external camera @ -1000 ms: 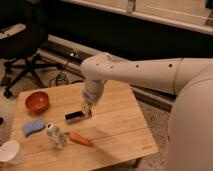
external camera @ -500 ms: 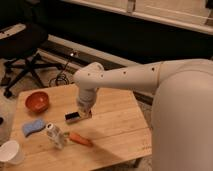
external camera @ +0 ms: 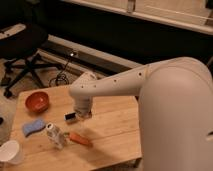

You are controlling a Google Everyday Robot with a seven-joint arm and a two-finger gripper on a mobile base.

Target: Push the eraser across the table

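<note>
Low over the middle of the wooden desk (external camera: 117, 131), the pincer (external camera: 83, 113), grip width impossible to tell, red bowl (external camera: 37, 101) well off to its left in view, black eraser (external camera: 71, 117) flat on the planks just beside the pincer on that same side.

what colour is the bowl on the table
Orange-red bowl, seen in the camera view; the pincer is beside the eraser.

Wooden counter (external camera: 117, 125) with red bowl (external camera: 37, 101), blue sponge (external camera: 33, 127), white cup (external camera: 10, 151), small bottle (external camera: 55, 135), carrot (external camera: 80, 139), eraser (external camera: 70, 117), pincer (external camera: 83, 114) low beside eraser
</note>
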